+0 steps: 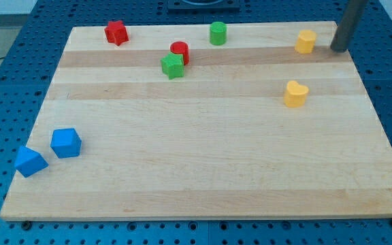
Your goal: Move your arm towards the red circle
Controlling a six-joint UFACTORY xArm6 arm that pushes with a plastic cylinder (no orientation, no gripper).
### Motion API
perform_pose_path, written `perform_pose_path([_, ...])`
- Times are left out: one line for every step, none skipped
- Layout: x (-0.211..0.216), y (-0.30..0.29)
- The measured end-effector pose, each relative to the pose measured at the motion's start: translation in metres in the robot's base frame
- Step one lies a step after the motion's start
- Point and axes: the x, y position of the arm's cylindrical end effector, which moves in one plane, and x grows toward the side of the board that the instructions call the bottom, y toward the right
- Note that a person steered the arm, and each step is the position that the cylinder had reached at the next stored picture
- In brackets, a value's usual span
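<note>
The red circle [180, 50] is a short red cylinder near the view's top, left of centre, touching a green star block [172, 66] just below it. My tip [339, 49] is the lower end of the dark rod at the view's top right. It stands far to the right of the red circle, just right of a yellow block [305, 41].
A red star block [116, 32] lies at the top left and a green cylinder [218, 33] at top centre. A yellow heart block [295, 94] sits at mid right. Two blue blocks [66, 143] [30, 161] lie at the lower left of the wooden board [203, 170].
</note>
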Motion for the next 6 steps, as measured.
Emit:
perform_pose_path([0.018, -0.030])
perform_pose_path([-0.030, -0.038])
perform_pose_path([-0.036, -0.026])
perform_pose_path([-0.036, -0.023])
perform_pose_path([-0.036, -0.023])
perform_pose_path([-0.030, -0.029])
